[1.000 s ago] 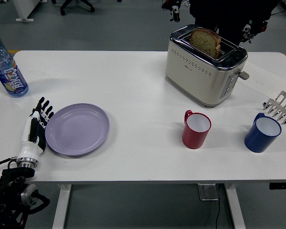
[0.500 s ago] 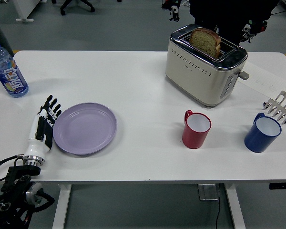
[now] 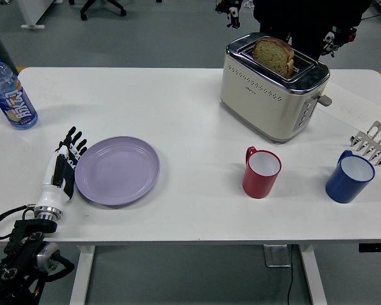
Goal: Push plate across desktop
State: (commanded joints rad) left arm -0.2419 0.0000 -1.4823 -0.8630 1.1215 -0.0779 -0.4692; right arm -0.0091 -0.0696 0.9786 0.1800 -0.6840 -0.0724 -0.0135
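Left hand [image 3: 62,170] flat against plate [image 3: 118,169] edge, fingers straight, holding nothing.
Plate sits on bench [image 3: 178,114] front-left; bottle [image 3: 10,93] far left, red mug [image 3: 261,171], blue mug [image 3: 349,177], toaster [image 3: 273,88] to right.

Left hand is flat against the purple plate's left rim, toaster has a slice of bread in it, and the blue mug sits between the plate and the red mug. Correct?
Not quite. In the head view the red mug sits between the purple plate and the blue mug, which stands farthest right. The rest holds: the left hand is against the plate's left rim, and the toaster holds a slice of bread.
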